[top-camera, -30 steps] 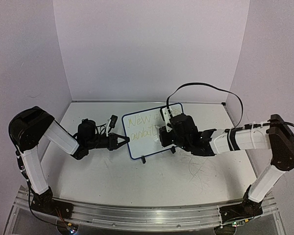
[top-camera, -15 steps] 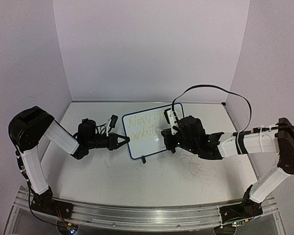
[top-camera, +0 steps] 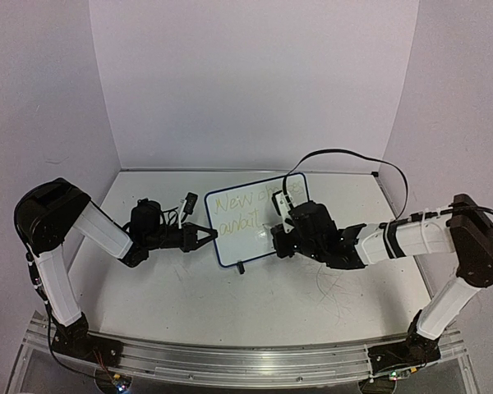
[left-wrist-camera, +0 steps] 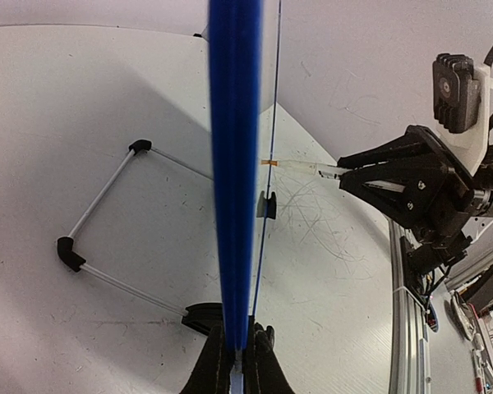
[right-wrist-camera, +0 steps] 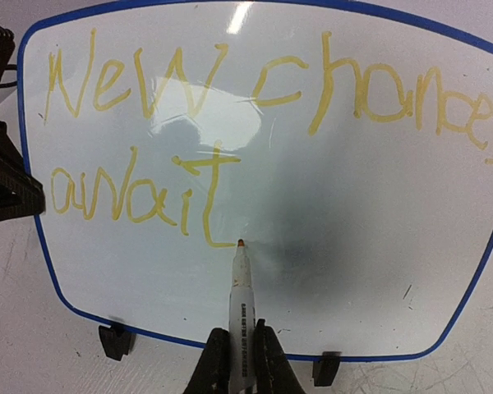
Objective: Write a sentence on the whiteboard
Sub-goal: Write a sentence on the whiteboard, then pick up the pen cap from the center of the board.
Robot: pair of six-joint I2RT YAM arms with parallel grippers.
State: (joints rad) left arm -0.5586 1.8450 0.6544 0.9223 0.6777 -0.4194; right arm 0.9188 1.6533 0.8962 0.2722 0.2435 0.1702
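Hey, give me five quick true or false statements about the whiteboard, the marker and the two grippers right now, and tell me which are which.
1. The left gripper is shut on the whiteboard's blue edge. True.
2. The sentence is written in black. False: the lettering is pale yellow.
3. The right gripper holds a marker with its tip at the board, by the end of "await". True.
4. The whiteboard lies flat on the table. False: it stands up on its black feet.
5. The second line holds three words. False: only "await".
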